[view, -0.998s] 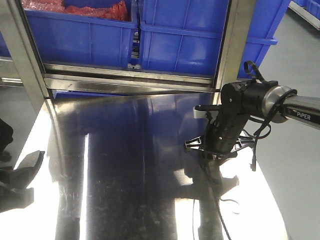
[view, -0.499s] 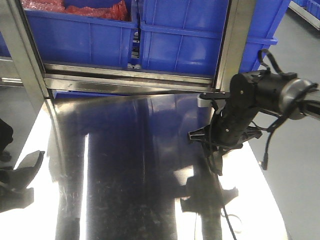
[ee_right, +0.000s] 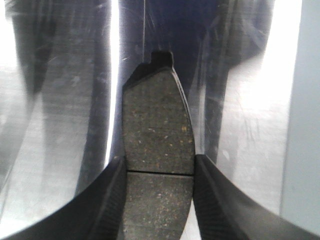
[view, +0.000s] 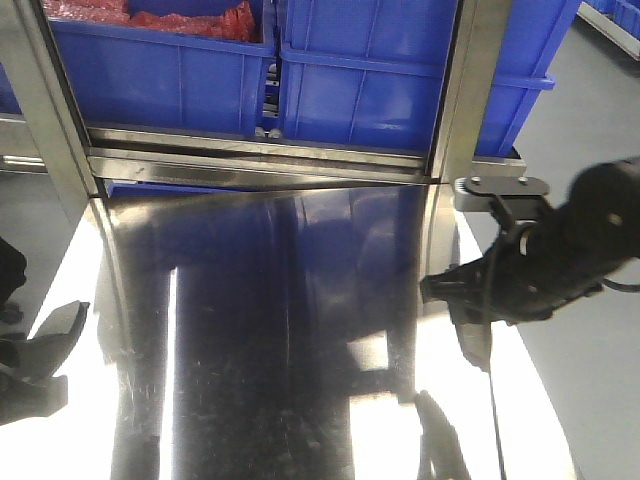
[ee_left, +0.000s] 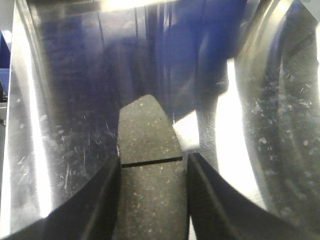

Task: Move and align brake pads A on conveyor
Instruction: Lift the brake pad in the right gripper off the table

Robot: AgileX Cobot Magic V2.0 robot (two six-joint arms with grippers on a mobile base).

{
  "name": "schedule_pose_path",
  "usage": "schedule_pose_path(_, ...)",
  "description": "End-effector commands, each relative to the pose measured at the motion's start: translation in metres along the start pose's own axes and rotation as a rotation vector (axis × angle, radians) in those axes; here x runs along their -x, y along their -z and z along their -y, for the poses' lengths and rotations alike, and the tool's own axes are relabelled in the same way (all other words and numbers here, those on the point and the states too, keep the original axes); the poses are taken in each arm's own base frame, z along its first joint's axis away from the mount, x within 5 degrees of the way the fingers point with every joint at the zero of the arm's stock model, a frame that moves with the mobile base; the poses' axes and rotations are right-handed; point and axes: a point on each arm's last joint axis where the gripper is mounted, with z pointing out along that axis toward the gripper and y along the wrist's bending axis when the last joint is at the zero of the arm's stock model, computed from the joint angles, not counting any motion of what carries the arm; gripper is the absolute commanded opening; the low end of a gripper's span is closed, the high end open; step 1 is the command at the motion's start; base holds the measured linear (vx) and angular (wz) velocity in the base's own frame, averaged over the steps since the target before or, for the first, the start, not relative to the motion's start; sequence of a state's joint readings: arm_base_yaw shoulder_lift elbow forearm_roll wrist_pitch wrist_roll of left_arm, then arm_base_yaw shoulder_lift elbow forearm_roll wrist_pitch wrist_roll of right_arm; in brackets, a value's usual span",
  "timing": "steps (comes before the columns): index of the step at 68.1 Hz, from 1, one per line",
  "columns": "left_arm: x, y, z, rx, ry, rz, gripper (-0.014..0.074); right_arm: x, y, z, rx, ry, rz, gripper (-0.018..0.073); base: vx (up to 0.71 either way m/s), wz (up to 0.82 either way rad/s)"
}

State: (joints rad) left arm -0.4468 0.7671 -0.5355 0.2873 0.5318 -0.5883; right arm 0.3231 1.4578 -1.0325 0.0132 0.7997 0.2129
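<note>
the right arm (view: 560,260) has swung to the right since a second ago. it was over the right part of the counter (view: 250,350), and now it is at the counter's right edge and looks blurry in the front view. the dark shape at the near left edge of that view has stayed where it was.

the right gripper (ee_right: 159,161) is closed narrow on the right brake pad (ee_right: 157,125). one black finger (ee_right: 107,200) presses on each long side of the pad. the pad is dark grey with tiny specks and has a thin line across it, right where the fingers grip. its far end sticks out past the fingers and has a small square tab.

the left gripper (ee_left: 152,162) is closed narrow on the left brake pad (ee_left: 147,140) in the same way, with a finger on each side. this pad also has a thin line across it, and its rounded far end sticks out.

both pads are over the shiny metal counter. they do not touch it.

at the far side of the counter stand two blue bins (view: 180,80), side by side. the left one has red stuff (view: 190,18) in it.
</note>
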Motion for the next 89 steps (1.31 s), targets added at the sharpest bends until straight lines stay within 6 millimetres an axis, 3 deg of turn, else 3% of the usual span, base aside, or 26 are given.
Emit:
schedule_pose_path(1, 0.014, 0.006, 0.006, -0.054, -0.003, 0.096, 0.0114, -0.007, 0.035, 0.002, 0.031, 0.011, 0.186, 0.0025, 0.00, 0.00)
schedule_pose_path(38, 0.014, 0.006, 0.006, -0.054, -0.003, 0.096, 0.0114, -0.090, 0.097, 0.024, 0.038, 0.065, 0.484, 0.0025, 0.00, 0.00)
schedule_pose_path(60, 0.014, 0.006, 0.006, -0.054, -0.003, 0.096, 0.0114, -0.101, 0.118, 0.027, 0.055, 0.062, 0.574, 0.0025, 0.00, 0.00)
schedule_pose_path(89, 0.014, 0.006, 0.006, -0.054, -0.003, 0.096, 0.0114, -0.102, 0.118, 0.027, 0.054, 0.061, 0.569, 0.0025, 0.00, 0.00)
